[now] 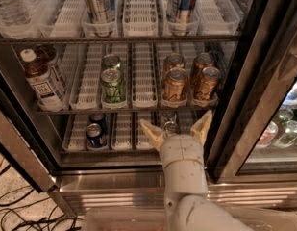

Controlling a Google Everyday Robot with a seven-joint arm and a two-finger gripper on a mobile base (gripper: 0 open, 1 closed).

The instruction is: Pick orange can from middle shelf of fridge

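**Tool state.** The gripper (176, 121) sits low in front of the fridge (138, 183), below the front edge of the middle shelf (90, 110). Its two fingers are spread wide and nothing lies between them.

**Hazards.**
- The gripper is below shelf level. A straight forward reach would probably meet the lower rack and the clear container (170, 127) behind the fingers, not the target.
- A lift made too close to the fridge could strike the shelf's front rail or the clear tray lip.
- The right finger is near the dark door frame (244, 105). Sideways drift could cause contact there.
- The orange cans stand side by side. At this spread the fingers could straddle two cans or knock over the neighbour.
- A push on a front can would probably drive it into the can behind it.
- The smooth metal wall may slip in an off-centre grip.

**Target.** The orange can (174, 85) stands upright at the front of its lane on the right part of the middle shelf, just above the gripper. A like can (207, 83) stands beside it, and one more stands behind each. The green can (113, 85) is two lanes to the left. The body is copper-orange with dark lettering, and the top is silver with a pull tab.
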